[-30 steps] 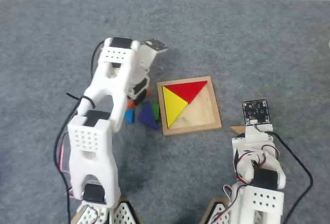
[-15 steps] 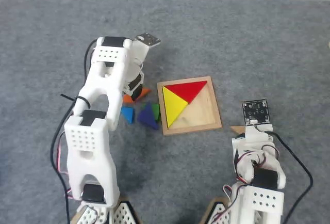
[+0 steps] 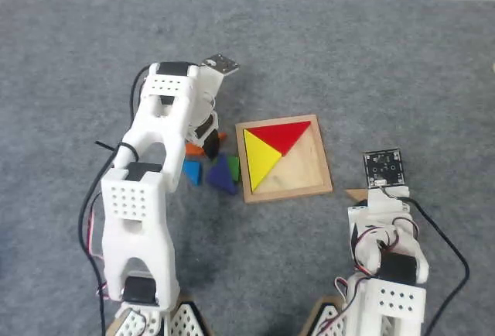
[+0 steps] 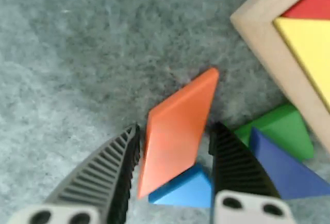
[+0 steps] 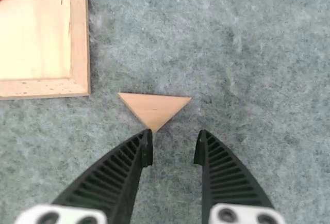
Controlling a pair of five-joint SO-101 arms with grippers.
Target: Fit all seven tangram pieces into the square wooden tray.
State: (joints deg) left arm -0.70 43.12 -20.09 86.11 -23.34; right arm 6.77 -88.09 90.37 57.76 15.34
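The square wooden tray (image 3: 325,172) holds a red triangle (image 3: 280,133) and a yellow triangle (image 3: 258,158). Left of it lie an orange parallelogram (image 3: 196,149), a blue triangle (image 3: 192,172), a purple triangle (image 3: 220,173) and a green piece (image 3: 233,167). My left gripper (image 4: 175,129) is open and straddles the orange parallelogram (image 4: 178,131), one finger close to each long edge; the piece lies flat beside the blue triangle (image 4: 185,189). A bare wood triangle (image 5: 153,108) lies just beyond my open right gripper (image 5: 174,141), off the tray's near right corner (image 5: 77,87).
Grey carpet covers the table. The right arm (image 3: 384,197) stands near the front right. Part of the tray floor (image 3: 302,167) is bare. In the left wrist view the green piece (image 4: 281,128) and purple triangle (image 4: 289,170) crowd against the tray frame (image 4: 268,38).
The left arm came down a little and opened its fingers around the orange parallelogram. The right arm has kept still.
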